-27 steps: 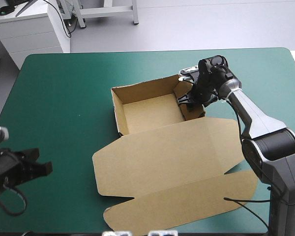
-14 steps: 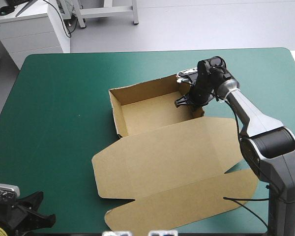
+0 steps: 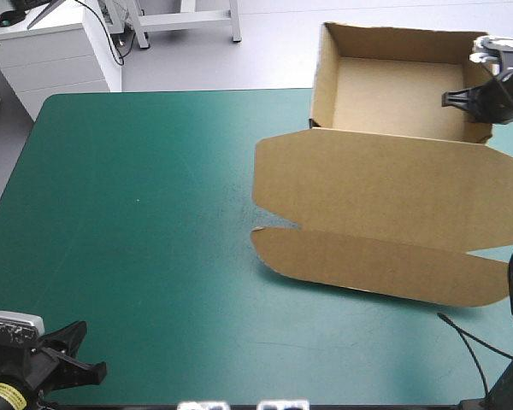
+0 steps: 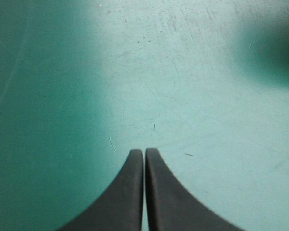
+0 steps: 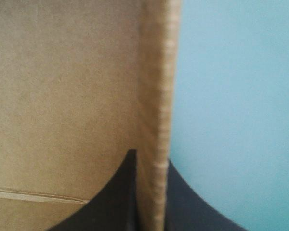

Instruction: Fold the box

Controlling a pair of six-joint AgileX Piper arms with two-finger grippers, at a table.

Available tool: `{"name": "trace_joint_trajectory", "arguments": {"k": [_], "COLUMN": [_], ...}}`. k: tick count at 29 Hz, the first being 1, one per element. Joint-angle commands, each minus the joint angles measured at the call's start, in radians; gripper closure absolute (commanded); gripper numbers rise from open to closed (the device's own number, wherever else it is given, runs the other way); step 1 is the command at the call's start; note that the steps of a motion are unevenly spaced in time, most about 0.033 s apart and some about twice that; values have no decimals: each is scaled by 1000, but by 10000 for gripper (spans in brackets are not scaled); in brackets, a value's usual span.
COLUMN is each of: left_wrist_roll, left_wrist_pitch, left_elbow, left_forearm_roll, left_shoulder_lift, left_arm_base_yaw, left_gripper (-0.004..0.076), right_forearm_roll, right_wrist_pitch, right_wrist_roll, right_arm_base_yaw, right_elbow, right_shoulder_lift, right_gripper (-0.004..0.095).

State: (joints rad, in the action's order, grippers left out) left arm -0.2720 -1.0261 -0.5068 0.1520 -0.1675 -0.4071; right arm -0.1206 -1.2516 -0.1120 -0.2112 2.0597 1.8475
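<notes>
The brown box (image 3: pixel 385 184) hangs in the air over the table's far right part. Its open tray (image 3: pixel 393 85) is raised, reaching past the far edge. The flat lid and front flap (image 3: pixel 376 265) slope down toward the teal-green cover. My right gripper (image 3: pixel 487 98) is shut on the tray's right wall. In the right wrist view the wall's edge (image 5: pixel 156 96) runs between the fingers of the right gripper (image 5: pixel 151 156). My left gripper (image 3: pixel 81 369) sits low at the near left corner, shut on nothing. The left wrist view shows the left gripper (image 4: pixel 144 151) over bare cover.
The teal-green cover (image 3: pixel 137 213) stretches from the box to the left edge. A white cabinet (image 3: pixel 56 51) stands beyond the far left corner. The lid's lowest flap hangs close to the cover at the right.
The box has left the table's middle, lifted up and to the far right with my right gripper on its wall. Earlier my left gripper dropped back to the near left corner.
</notes>
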Motion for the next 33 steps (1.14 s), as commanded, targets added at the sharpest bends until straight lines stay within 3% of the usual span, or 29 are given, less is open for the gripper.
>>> {"name": "trace_joint_trajectory", "arguments": {"k": [1,6,15,20,24,26,28,33], "left_wrist_roll": [2,2,-2,-2,-2,-2,-2,1], "left_wrist_pitch": [70,109,124,136,143,143,143,141], "left_elbow": [-17,-10,-10,-10,-10,-10,-10,-10], "left_forearm_roll": [12,12,2,9,12,12,12,9], "left_shoulder_lift": [-14,-14,-14,-14,-14,-14,-14,-14], "left_arm_base_yaw": [-2,-2,-2,-2,-2,-2,-2,-2], "left_gripper": [731,731,731,731,731,731,731,731], "right_forearm_roll": [-22,-20,-17,-17,-12,-22,-37,-170], "right_wrist_pitch": [4,4,4,4,4,4,4,4], "right_wrist_roll": [-35,-44,-44,-44,-23,-8,2,14], "right_arm_base_yaw": [-92,-178,-197,-199,-208,-215,-215,-215], "right_elbow": [16,4,-1,-1,7,13,22,41], "right_shoulder_lift": [-56,3,145,180,175,158,121,-21], "right_gripper": [927,927,896,624,280,165,112,135]}}
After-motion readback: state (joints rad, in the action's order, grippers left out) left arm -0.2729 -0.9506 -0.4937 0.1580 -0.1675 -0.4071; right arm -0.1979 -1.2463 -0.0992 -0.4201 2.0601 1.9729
